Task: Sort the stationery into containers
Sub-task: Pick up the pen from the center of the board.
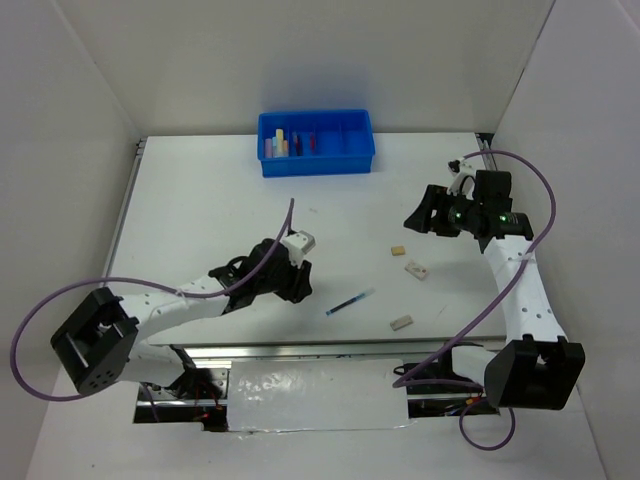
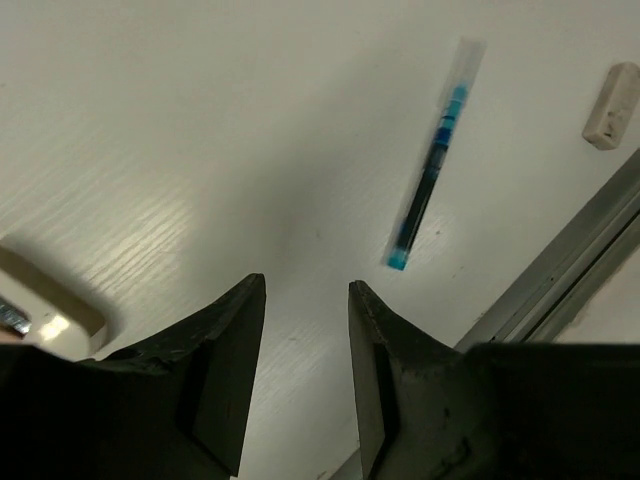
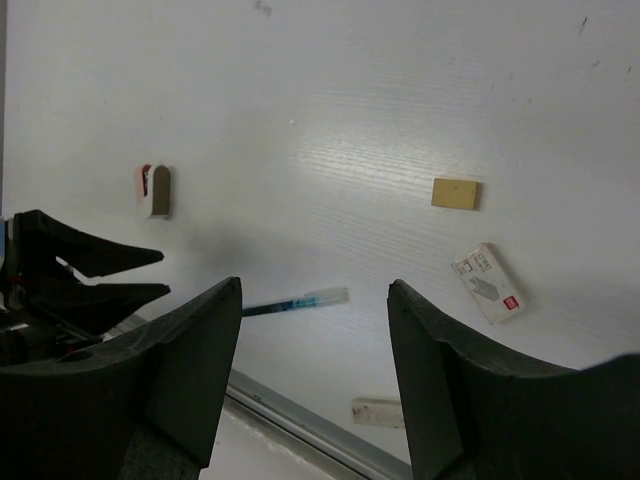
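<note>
The blue tray (image 1: 316,142) stands at the back of the table, with a pale yellow bar (image 1: 283,138) and some pens in its left compartments. A blue pen (image 1: 349,302) (image 2: 432,160) (image 3: 296,302) lies loose on the table. My left gripper (image 1: 298,280) (image 2: 305,285) hovers just left of the pen, open and empty. A white eraser block (image 1: 300,243) (image 3: 153,190) lies beside it. My right gripper (image 1: 425,215) (image 3: 315,290) is raised at the right, open and empty. Below it lie a beige eraser (image 1: 398,251) (image 3: 455,193), a white labelled eraser (image 1: 417,269) (image 3: 487,283) and a pale eraser (image 1: 401,323) (image 2: 611,105) (image 3: 377,411).
A metal rail (image 1: 300,350) (image 2: 560,280) runs along the near table edge, close to the pen and the pale eraser. White walls enclose the table on the left, back and right. Purple cables loop from both arms.
</note>
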Available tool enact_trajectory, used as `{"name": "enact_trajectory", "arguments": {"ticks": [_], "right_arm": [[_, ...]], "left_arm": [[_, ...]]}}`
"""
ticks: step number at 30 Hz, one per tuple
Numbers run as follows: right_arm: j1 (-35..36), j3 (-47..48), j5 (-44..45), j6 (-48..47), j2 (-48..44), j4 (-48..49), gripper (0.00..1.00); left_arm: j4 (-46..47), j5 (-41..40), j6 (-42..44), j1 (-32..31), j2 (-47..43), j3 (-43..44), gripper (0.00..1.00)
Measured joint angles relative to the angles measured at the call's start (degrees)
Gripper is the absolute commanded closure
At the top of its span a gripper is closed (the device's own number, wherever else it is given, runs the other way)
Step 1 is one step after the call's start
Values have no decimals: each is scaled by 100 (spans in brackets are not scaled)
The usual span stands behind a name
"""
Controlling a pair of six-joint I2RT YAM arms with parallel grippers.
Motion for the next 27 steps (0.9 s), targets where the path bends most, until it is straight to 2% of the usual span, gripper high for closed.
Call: {"name": "enact_trajectory", "arguments": {"ticks": [5, 13, 27], "right_arm": [[-4, 0, 24, 31, 0, 0, 33], [-13, 0, 46, 31, 0, -2, 33], [-90, -4, 24, 28, -11, -13, 33]], "left_arm": [[479, -223, 76, -575, 424, 7, 49], [595, -564, 339, -1325, 1071, 264, 49], [645, -647, 485, -1491, 1768, 691, 50]]}}
